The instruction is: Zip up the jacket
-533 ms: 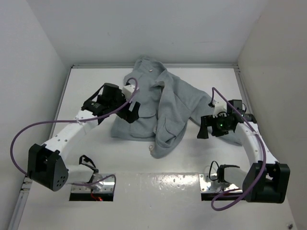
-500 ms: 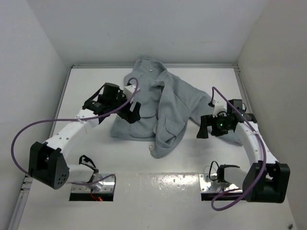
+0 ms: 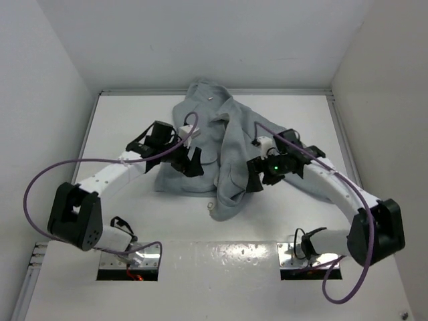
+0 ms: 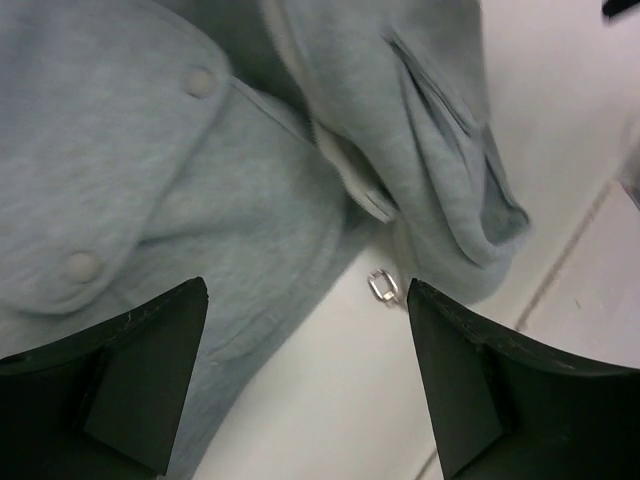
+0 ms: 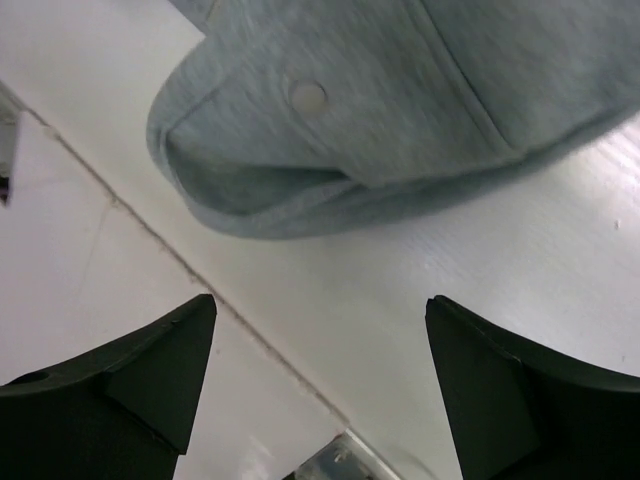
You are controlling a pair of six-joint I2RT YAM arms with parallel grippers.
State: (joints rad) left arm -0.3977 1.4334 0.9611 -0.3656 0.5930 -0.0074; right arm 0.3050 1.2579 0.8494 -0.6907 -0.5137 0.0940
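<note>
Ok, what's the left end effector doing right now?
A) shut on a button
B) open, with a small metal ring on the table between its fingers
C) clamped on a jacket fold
B: the left end effector is wide open, and the metal ring lies beside the jacket hem, ungripped.

A robotics lab test cell is indicated: a white desk is boxed in by bare white panels, and the left arm and right arm are bolted to a metal plate.

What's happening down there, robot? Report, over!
Left gripper open, right gripper open, both empty. Jacket crumpled, front unzipped. Nothing blocking; small metal ring beside its edge.
</note>
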